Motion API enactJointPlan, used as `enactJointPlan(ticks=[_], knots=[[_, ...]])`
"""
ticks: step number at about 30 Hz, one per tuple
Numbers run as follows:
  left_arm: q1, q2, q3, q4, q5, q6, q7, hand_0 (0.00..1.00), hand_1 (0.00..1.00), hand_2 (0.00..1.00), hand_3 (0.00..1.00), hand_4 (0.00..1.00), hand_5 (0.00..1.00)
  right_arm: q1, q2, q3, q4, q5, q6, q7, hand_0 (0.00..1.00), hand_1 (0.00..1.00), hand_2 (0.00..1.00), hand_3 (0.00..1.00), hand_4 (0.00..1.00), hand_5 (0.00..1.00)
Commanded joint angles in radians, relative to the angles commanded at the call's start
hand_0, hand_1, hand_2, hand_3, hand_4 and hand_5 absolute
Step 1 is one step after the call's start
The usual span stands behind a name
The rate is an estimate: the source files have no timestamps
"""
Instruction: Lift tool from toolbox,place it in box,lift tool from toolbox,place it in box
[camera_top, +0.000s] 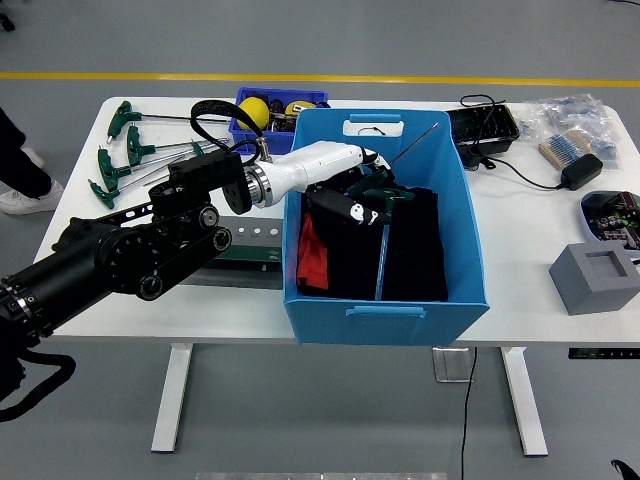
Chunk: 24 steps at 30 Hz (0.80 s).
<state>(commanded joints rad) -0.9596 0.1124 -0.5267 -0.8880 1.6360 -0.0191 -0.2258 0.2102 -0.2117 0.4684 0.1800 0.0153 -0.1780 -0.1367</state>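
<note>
Left robot hand (352, 195) inside blue box (385, 312), fingers clenched on T-handle tool (403, 160), shaft angled up-right

I can't read any text from here; the print on the dark green tool holder (262, 250) is hidden.

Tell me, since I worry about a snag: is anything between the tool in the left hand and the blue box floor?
Yes: the left hand holds the tool inside the blue box; only black cloth and another T-handle tool lie beneath.
</note>
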Motion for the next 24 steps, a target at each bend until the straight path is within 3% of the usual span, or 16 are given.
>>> enactJointPlan(ticks=[6,11,12,14,19,24], knots=[[0.004,0.006,-0.004,0.003,0.016,-0.033,0.022,0.634,0.688,0.918,0.878,0.937,0.663,0.000,0.000,0.006,0.000,-0.004,0.000,-0.001,0.682,0.655,0.708,0.559,0.777,0.665],[0.006,0.010,-0.010,0.006,0.035,-0.087,0.060,0.634,0.688,0.918,0.878,0.937,0.663,0.000,0.000,0.009,0.000,-0.008,-0.001,-0.002,0.682,0.655,0.708,0.559,0.777,0.665],[0.007,0.011,-0.011,0.006,0.038,-0.094,0.065,0.736,0.799,0.998,0.946,0.941,0.671,0.000,0.000,0.009,0.000,-0.008,-0.001,-0.002,0.682,0.656,0.708,0.559,0.777,0.665],[0.010,0.013,-0.015,0.006,0.042,-0.102,0.073,0.736,0.799,0.998,0.946,0.941,0.671,-0.001,0.000,0.009,0.000,-0.006,-0.001,-0.002,0.682,0.656,0.708,0.559,0.777,0.665],[0.035,0.020,-0.047,-0.007,0.055,-0.088,0.087,0.753,0.814,0.998,0.948,0.939,0.673,-0.002,0.001,0.009,0.000,-0.003,-0.002,-0.001,0.681,0.656,0.708,0.559,0.776,0.666],[0.093,0.027,-0.130,-0.047,0.054,-0.072,0.108,0.746,0.806,0.998,0.931,0.936,0.677,-0.002,0.001,-0.001,0.000,0.009,-0.001,0.002,0.679,0.655,0.708,0.559,0.776,0.667]])
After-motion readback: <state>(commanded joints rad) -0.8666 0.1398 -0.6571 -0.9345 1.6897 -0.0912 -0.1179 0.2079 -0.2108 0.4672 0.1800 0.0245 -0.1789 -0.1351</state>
